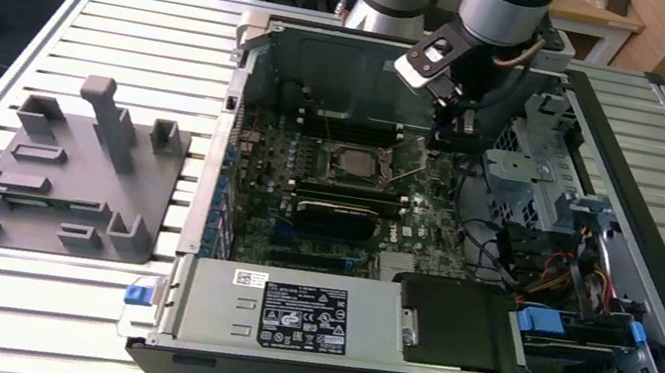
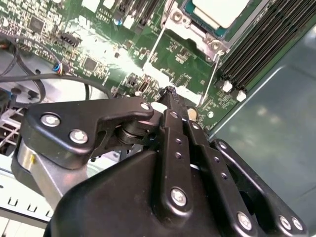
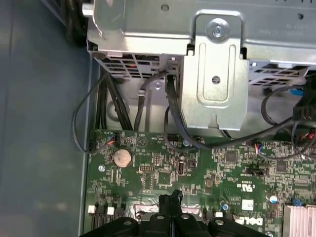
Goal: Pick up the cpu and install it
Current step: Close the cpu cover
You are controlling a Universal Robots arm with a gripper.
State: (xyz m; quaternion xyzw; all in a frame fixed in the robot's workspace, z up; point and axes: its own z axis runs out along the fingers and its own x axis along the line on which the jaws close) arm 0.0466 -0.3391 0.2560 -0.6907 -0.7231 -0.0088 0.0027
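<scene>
The cpu (image 2: 217, 11) shows its pale silver top inside the metal socket frame (image 2: 197, 37) on the green motherboard (image 2: 182, 59). In the exterior view the socket (image 1: 353, 162) sits mid-board inside the open computer case. My gripper (image 1: 443, 142) hangs low over the board to the exterior view's right of the socket, apart from the cpu. Its black fingers (image 2: 173, 123) are pressed together with nothing visible between them, and the tips (image 3: 171, 200) are just above the board. A thin socket lever (image 2: 210, 84) stands beside the gripper tip (image 2: 169, 93).
A metal drive cage (image 3: 215, 74) with black cables (image 3: 173, 113) stands close to the gripper. A coin battery (image 3: 122, 157) sits on the board, with memory slots (image 2: 261, 44) beside the socket. A grey fixture (image 1: 72, 168) stands on the slatted table outside the case.
</scene>
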